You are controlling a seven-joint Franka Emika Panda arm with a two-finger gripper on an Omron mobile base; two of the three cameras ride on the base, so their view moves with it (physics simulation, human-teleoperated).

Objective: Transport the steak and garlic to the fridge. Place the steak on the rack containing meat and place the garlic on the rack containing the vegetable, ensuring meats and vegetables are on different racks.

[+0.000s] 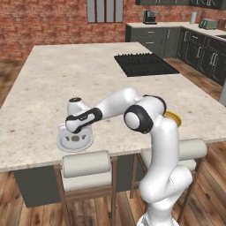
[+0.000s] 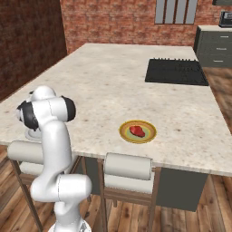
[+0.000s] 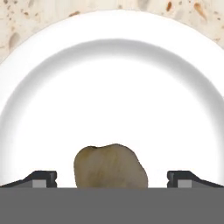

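Garlic (image 3: 110,166) on a white plate (image 1: 75,142), with the released gripper (image 3: 112,178) around it.

The garlic lies between the two wide-apart fingertips (image 3: 43,178), and neither one touches it. The steak (image 2: 137,131) lies on a yellow plate (image 2: 138,132) further along the same edge of the stone counter (image 2: 113,81). Two stools (image 1: 86,170) stand under that edge. A black cooktop (image 1: 145,64) is set in the counter's far side.

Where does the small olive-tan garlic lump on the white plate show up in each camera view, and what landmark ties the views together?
Left base view: the olive-tan garlic lump lies on the round white plate, lower left, under the open gripper.
Right base view: I cannot make the garlic out; the arm hides most of the plate.
Hand view: bottom centre, between the fingertips.
Shared landmark: the white plate on the speckled stone counter.
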